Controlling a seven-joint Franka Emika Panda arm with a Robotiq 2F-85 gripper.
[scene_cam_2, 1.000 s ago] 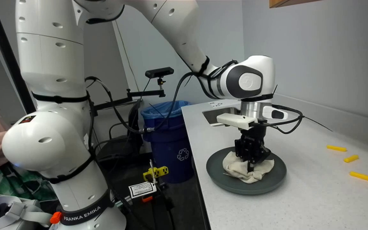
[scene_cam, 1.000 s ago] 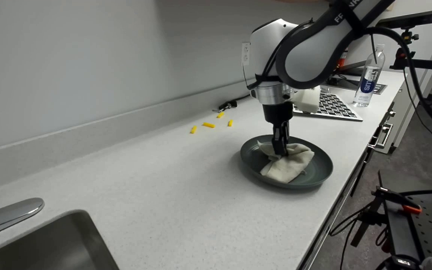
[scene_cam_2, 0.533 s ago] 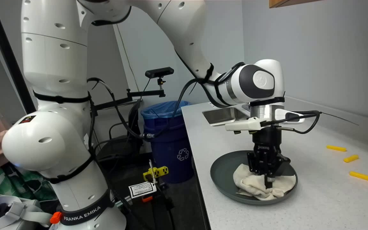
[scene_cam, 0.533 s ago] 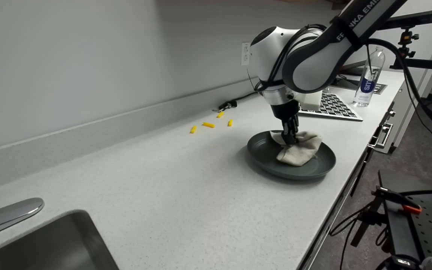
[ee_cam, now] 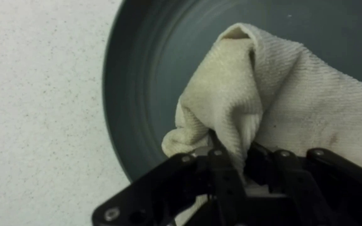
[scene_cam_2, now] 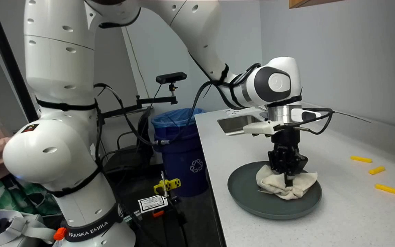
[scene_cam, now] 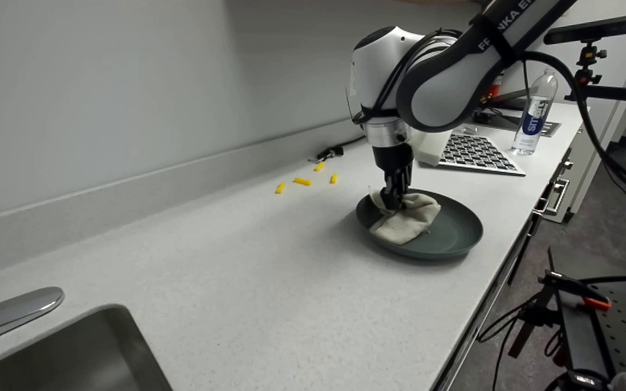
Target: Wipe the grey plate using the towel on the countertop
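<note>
The grey-green plate (scene_cam: 457, 231) lies on the countertop near its front edge; it also shows in an exterior view (scene_cam_2: 243, 190) and in the wrist view (ee_cam: 168, 62). The crumpled cream towel (scene_cam: 405, 224) lies in the plate, also seen in an exterior view (scene_cam_2: 274, 181) and in the wrist view (ee_cam: 222, 81). My gripper (scene_cam: 394, 202) points down over the plate and is shut on a bunched fold of the towel. In the wrist view the fold runs between the fingers (ee_cam: 233, 153). The fingertips are partly hidden by cloth in both exterior views.
Several yellow pieces (scene_cam: 302, 181) lie toward the wall. A checkered board (scene_cam: 476, 152) and an upright water bottle (scene_cam: 533, 117) stand beyond the plate. A steel sink (scene_cam: 74, 353) with a faucet (scene_cam: 14, 312) is at the counter's far end from the board.
The towel and gripper shifted across the plate one way, then back toward the wall side and slightly up. The plate has slid a little on the countertop. The towel stays held.
</note>
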